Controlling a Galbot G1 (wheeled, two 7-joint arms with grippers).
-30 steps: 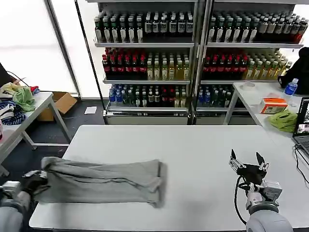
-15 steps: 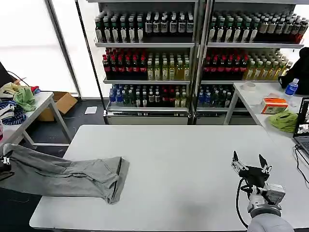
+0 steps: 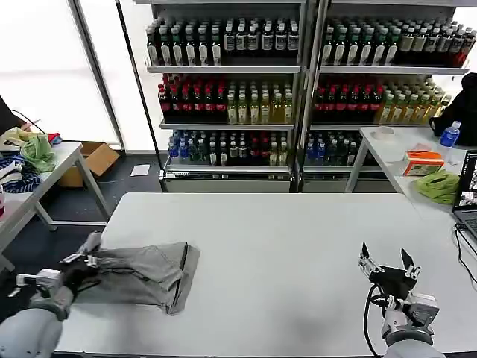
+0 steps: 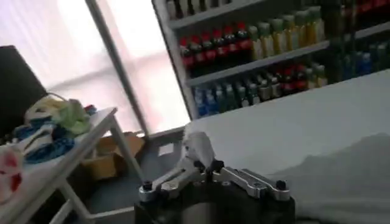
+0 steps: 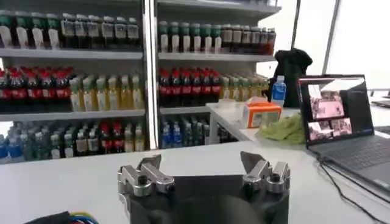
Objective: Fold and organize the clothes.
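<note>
Left pincer [image 3: 83, 262] grips grey shirt [image 3: 149, 272]; right pincer [image 3: 387, 262] open.

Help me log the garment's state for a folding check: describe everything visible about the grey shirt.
The grey shirt is soft, cotton-looking cloth, bunched and partly folded into a rumpled, wrinkled heap. It lies flat near the white table's left front edge, with a doubled fold along its right side. The left gripper meets its left end. No chest print or trim shows.

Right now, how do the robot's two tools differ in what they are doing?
The left tool sits at the table's near-left edge, gripping the grey shirt; the right tool hovers near the right side, holding nothing. The left tool's fingers are shut on cloth; the right tool's stand open. Both are metal with dark bodies.
</note>
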